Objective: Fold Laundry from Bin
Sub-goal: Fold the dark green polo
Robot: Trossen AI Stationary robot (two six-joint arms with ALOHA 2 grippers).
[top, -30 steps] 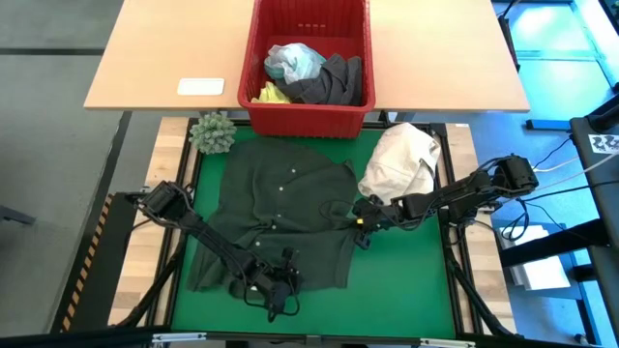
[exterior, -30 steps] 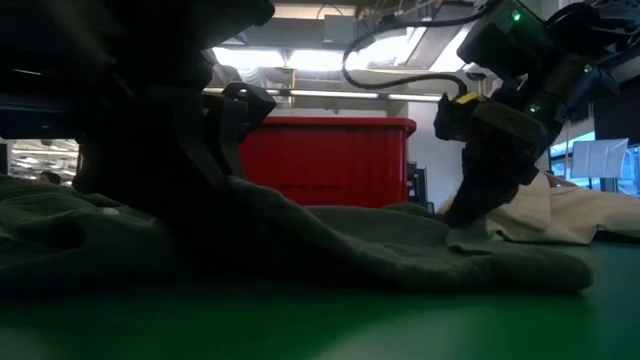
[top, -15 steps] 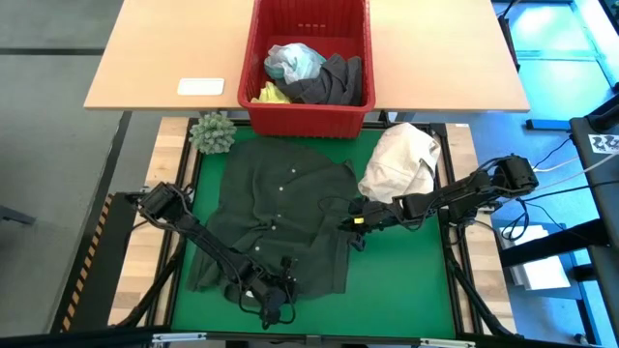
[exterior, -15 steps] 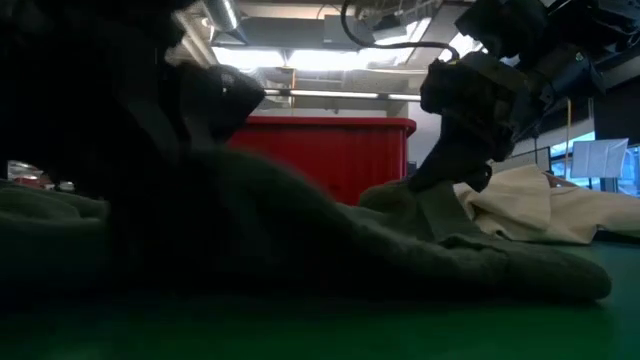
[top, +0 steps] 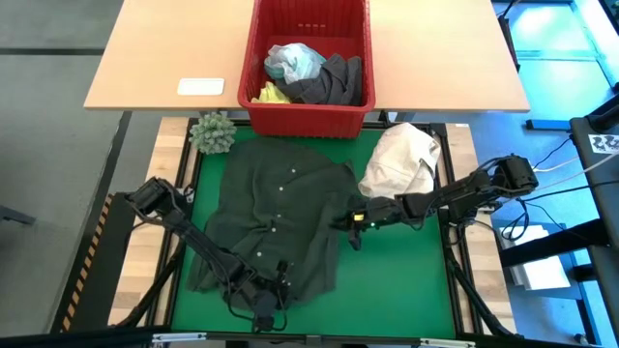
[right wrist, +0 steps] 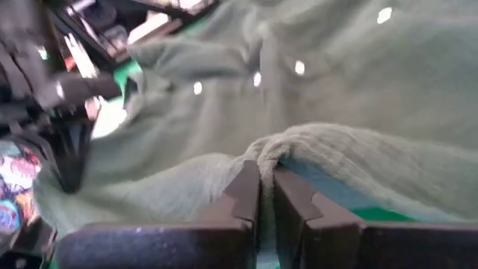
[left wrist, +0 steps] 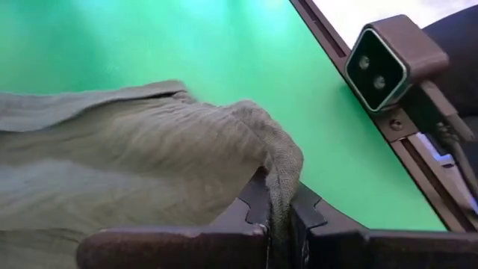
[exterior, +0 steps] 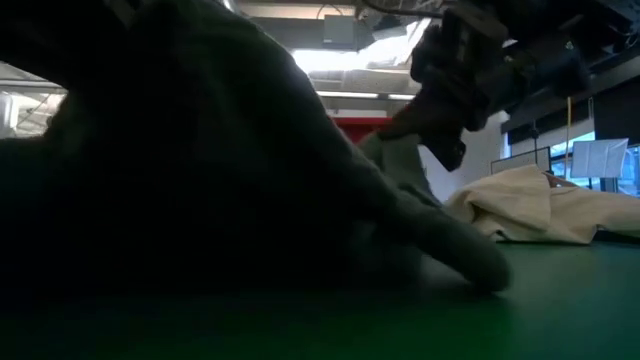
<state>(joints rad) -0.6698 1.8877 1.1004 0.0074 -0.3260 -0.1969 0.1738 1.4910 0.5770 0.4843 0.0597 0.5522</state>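
A dark green-black shirt (top: 276,217) of the laundry lies spread on the green mat, buttons up. My left gripper (top: 259,302) is shut on it at its near hem. My right gripper (top: 352,224) is shut on its right edge. Both held parts stand raised off the mat. In the low view the raised cloth (exterior: 200,160) fills the left side, with my right gripper (exterior: 455,75) above it. The red bin (top: 309,111) stands past the mat's far edge, holding light blue, grey and yellow laundry (top: 309,72). My left gripper pinches a bunched fold of the shirt's near hem (left wrist: 282,168) between its two fingers, slanting down at it. The fold stands up from the fingers and the rest of the shirt trails off onto the mat. My right gripper pinches a gathered fold of the shirt's right edge (right wrist: 270,149) between its two fingers, coming from the table's right and slanting slightly down. The fold is lifted off the mat (exterior: 400,150), and the cloth slopes down from it.
A cream-white cloth bundle (top: 401,162) lies on the mat's far right, close to my right arm. A green spiky ball (top: 213,132) sits at the mat's far left corner. A white card (top: 201,86) lies on the wooden table beside the bin.
Both grippers have risen, each shut on its fold of the shirt. My right gripper has gone toward the table's left and tipped nearer level. My left gripper has gone a little toward the mat's near edge. The shirt's near right part has lifted and drawn inward; its far part stays put.
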